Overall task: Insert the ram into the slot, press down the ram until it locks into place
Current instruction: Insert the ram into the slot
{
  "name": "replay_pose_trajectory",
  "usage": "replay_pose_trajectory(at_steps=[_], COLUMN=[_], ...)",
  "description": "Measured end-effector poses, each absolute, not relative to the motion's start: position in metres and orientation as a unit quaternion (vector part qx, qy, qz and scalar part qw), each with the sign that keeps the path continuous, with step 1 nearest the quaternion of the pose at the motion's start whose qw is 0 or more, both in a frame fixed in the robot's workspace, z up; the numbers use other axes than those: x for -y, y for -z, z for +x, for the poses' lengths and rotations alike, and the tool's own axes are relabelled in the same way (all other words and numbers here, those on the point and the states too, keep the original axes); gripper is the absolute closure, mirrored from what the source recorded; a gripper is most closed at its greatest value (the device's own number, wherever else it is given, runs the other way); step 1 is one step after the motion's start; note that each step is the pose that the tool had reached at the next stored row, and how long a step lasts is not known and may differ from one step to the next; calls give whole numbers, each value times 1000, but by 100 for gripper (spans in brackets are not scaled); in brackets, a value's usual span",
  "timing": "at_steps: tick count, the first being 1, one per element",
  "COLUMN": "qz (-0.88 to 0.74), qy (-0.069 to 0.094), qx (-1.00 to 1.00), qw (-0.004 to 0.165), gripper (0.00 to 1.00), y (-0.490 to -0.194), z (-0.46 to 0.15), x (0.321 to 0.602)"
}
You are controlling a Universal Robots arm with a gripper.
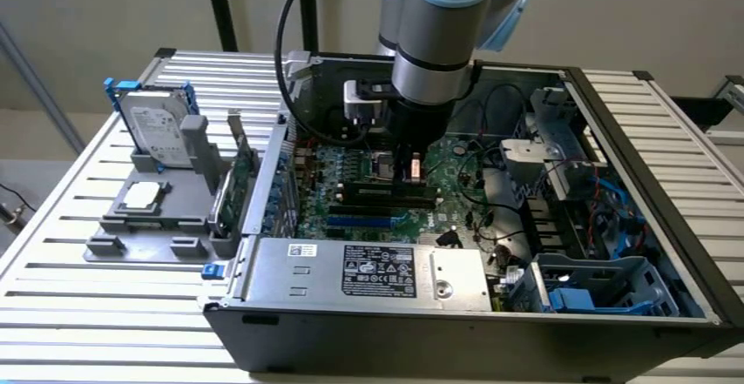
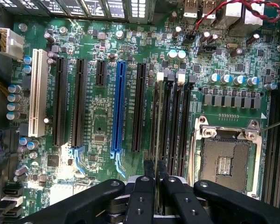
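The arm [image 1: 436, 44] is reaching straight down into the open computer case [image 1: 651, 253], and the gripper [image 1: 407, 171] is sitting low over the motherboard [image 2: 98, 121], right around the case's centre. In the wrist view its fingers [image 2: 148, 170] are pinching together on the near end of the ram [image 2: 159, 121]. The ram is standing on edge in the slot [image 2: 161, 74], between the blue connector [image 2: 117, 107] and the CPU socket [image 2: 224, 163]. In the exterior view the power supply [image 1: 361, 266] is lying at six o'clock from the gripper. A hard drive [image 1: 157, 127] is resting out at nine o'clock on the slatted table [image 1: 117, 314].
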State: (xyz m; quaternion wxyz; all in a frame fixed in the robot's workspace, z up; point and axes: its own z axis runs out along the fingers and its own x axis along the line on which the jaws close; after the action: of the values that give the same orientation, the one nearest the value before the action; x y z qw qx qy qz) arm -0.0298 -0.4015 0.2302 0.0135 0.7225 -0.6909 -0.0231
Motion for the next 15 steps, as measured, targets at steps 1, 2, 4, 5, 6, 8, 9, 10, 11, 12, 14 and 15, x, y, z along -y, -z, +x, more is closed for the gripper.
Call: replay_pose_trajectory(at_steps=[1, 2, 4, 5, 6, 8, 9, 10, 11, 12, 14, 15], qz=[723, 723, 722, 723, 723, 723, 723, 722, 723, 723, 722, 722], qy=[23, 23, 23, 23, 23, 23, 23, 23, 23, 23, 23, 23], qx=[691, 691, 691, 691, 691, 691, 691, 691, 691, 691, 691, 691], qw=[14, 14, 14, 13, 13, 14, 13, 14, 14, 14, 14, 14], gripper=[86, 86, 86, 86, 86, 86, 86, 86, 86, 86, 86, 86], y=[-230, -229, -229, -229, -228, -228, -227, -227, -227, -227, -226, -226], z=[-30, -30, -30, -30, -30, -30, -30, -30, -30, -30, -30, -30], x=[402, 402, 402, 402, 401, 402, 402, 402, 402, 402, 402, 402])
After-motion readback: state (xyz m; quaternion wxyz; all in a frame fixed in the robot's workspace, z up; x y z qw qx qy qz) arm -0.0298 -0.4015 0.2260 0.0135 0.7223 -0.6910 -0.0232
